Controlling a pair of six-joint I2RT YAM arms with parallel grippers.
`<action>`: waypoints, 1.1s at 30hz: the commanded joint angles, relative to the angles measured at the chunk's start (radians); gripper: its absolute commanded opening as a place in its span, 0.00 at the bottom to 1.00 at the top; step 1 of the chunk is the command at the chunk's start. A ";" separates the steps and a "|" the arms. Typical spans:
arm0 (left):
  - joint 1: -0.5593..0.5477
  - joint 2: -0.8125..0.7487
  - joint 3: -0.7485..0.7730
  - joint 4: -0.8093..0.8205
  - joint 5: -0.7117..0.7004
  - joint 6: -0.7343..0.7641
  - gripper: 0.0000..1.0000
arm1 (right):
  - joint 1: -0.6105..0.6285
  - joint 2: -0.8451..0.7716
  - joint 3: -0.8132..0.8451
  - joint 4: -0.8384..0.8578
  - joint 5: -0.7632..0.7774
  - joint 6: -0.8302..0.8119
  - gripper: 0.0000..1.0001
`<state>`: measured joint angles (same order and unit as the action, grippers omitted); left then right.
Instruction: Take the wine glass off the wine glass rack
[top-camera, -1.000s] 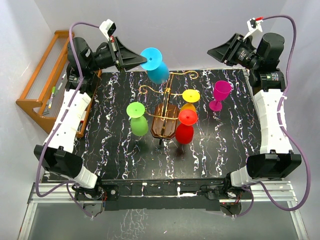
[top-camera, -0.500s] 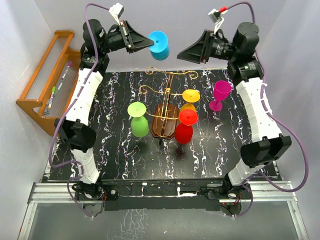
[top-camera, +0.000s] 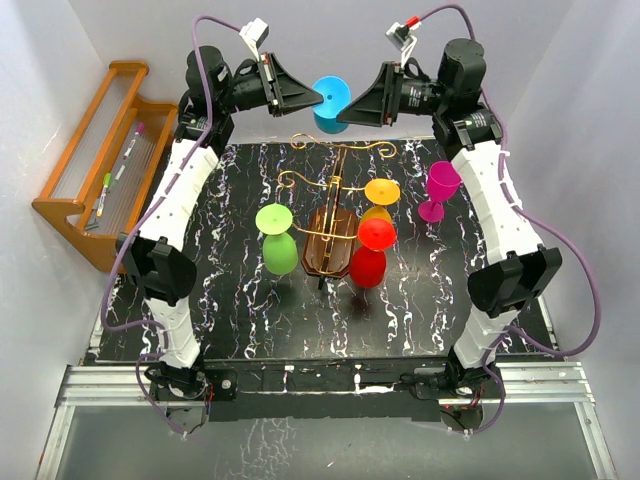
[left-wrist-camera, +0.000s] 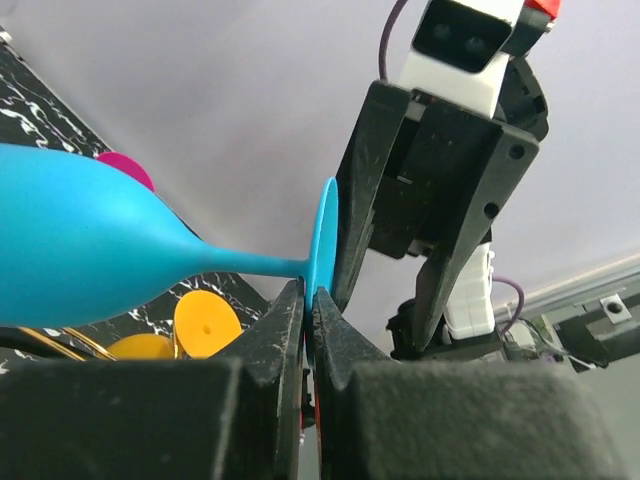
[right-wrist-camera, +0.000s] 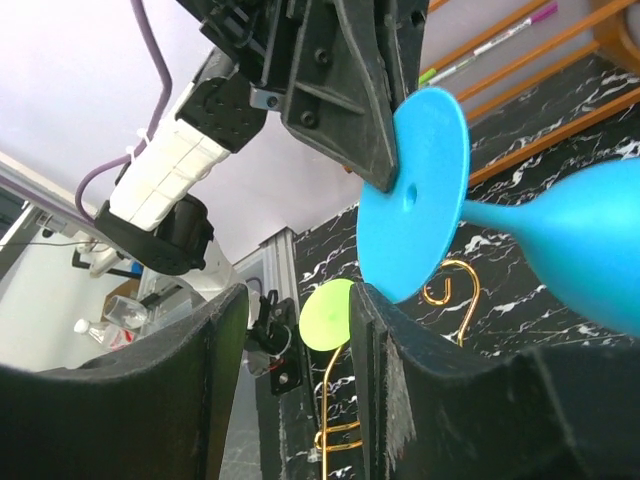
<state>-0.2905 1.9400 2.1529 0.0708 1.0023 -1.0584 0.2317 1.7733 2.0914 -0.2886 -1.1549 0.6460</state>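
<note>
Finding: the blue wine glass (top-camera: 331, 103) is off the wine glass rack (top-camera: 328, 252) and is held in the air toward the far side of the black marbled table (top-camera: 240, 320), upside down. The left gripper (left-wrist-camera: 308, 300) is closed tight on the rim of the foot (left-wrist-camera: 322, 235). This is a thin-edge pinch, with nothing around the stem (left-wrist-camera: 240, 262). The right gripper (right-wrist-camera: 298, 295) stands part open just beside that same foot, one finger close to the disc, holding nothing. Judgement: the glass looks like matte moulded plastic, so probably light, stiff and unlikely to shatter, but smooth. A pinch on a disc edge gives little resistance to twisting, and the bowl (left-wrist-camera: 80, 250) hangs well out from the grip as a lever — slip is the main risk. A safer hold would be across the stem close to the foot, or flat across the disc's two faces; the bowl looks too wide and rounded for these jaws. A green glass (top-camera: 275, 243), a red glass (top-camera: 369, 258) and a yellow-orange glass (top-camera: 380, 198) hang on the rack; a magenta glass (top-camera: 441, 188) stands on the table beside it.
</note>
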 joint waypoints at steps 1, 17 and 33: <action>-0.001 -0.124 -0.019 0.044 0.012 0.022 0.00 | 0.017 0.014 0.058 -0.048 0.011 -0.051 0.48; -0.004 -0.192 -0.063 0.059 -0.043 0.039 0.00 | 0.056 0.019 0.120 -0.254 0.076 -0.172 0.45; -0.004 -0.237 -0.144 0.073 -0.030 0.031 0.00 | 0.070 0.030 0.150 -0.233 0.068 -0.160 0.45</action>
<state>-0.2913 1.7920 2.0323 0.1265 0.9600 -1.0481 0.2939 1.8221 2.1841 -0.5793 -1.0657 0.4725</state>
